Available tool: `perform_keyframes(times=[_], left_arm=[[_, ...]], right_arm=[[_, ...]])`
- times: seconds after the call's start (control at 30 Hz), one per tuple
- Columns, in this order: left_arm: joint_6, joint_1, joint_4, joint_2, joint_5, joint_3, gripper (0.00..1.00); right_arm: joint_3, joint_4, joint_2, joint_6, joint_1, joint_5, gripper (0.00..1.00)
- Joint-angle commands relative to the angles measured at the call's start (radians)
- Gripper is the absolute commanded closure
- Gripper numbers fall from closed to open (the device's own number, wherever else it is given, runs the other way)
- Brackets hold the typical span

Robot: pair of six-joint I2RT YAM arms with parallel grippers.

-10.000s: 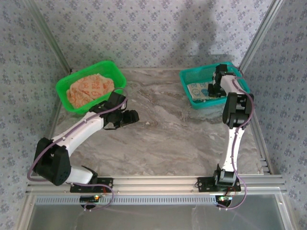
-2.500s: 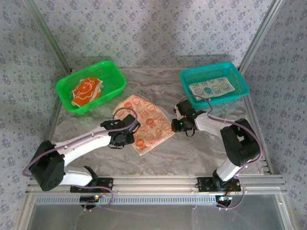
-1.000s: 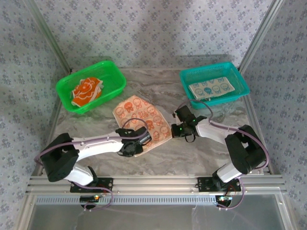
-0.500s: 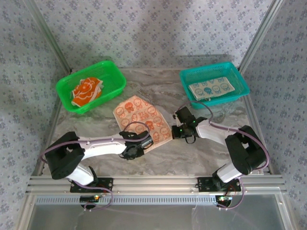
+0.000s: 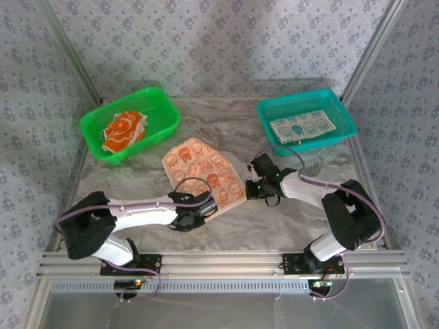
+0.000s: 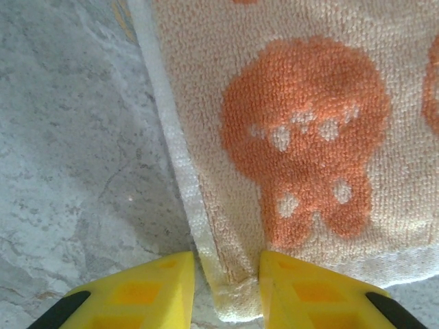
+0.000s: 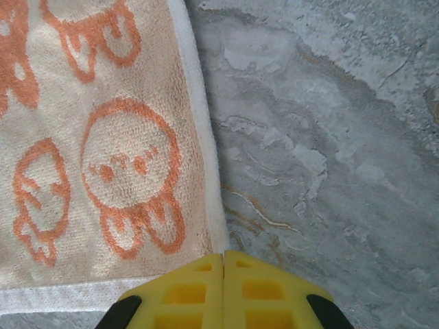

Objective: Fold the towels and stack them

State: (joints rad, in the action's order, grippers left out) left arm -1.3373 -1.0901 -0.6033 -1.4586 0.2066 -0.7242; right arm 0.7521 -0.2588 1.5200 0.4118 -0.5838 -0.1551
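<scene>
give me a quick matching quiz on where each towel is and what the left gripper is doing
Column 1:
1. orange towel
2. teal-figure towel
3. sun-face towel
4. left gripper

Column 2:
a. spread flat on the table
b. folded in the teal basket
c. crumpled in the green basket
d. fingers apart, either side of a towel corner

Pairs: 1-c, 2-b, 3-a, 4-d
</scene>
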Motion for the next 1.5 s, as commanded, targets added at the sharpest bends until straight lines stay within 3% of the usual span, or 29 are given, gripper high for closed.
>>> perform_keyframes(times=[0.0, 0.07, 0.2, 0.23, 0.3, 0.57, 0.9, 1.13, 1.47], left_arm=[[-0.007, -0.01, 0.015, 0.016, -0.005, 0.033, 0.68], [-0.003, -0.01, 0.036, 0.012, -0.011, 0.04, 0.68], [0.0, -0.009, 0.073, -0.011, -0.012, 0.056, 0.78], [0.0, -0.009, 0.08, -0.016, -0.011, 0.057, 0.82], [-0.002, -0.01, 0.068, -0.018, 0.001, 0.048, 1.0], [0.034, 0.017, -0.138, 0.129, 0.137, -0.076, 1.0], [0.315, 0.216, -0.297, 0.299, 0.186, -0.378, 1.0], [0.561, 0.399, -0.285, 0.234, 0.113, -0.679, 1.0], [0.782, 0.531, -0.336, 0.013, 0.02, -1.19, 1.0]], right_arm=[[0.004, -0.012, -0.002, 0.016, -0.008, -0.009, 1.0], [0.005, -0.013, 0.0, 0.017, -0.008, -0.01, 1.0], [0.007, -0.012, -0.003, 0.022, -0.012, -0.02, 1.0], [0.007, -0.01, -0.006, 0.024, -0.014, -0.022, 1.0], [0.008, -0.01, -0.018, 0.025, -0.016, -0.031, 1.0], [0.042, -0.032, -0.129, 0.044, -0.014, -0.051, 1.0], [0.218, -0.005, -0.272, 0.074, 0.059, -0.091, 1.0], [0.42, 0.096, -0.26, 0.111, 0.133, -0.092, 1.0], [0.759, 0.146, -0.119, 0.067, 0.165, -0.064, 1.0]])
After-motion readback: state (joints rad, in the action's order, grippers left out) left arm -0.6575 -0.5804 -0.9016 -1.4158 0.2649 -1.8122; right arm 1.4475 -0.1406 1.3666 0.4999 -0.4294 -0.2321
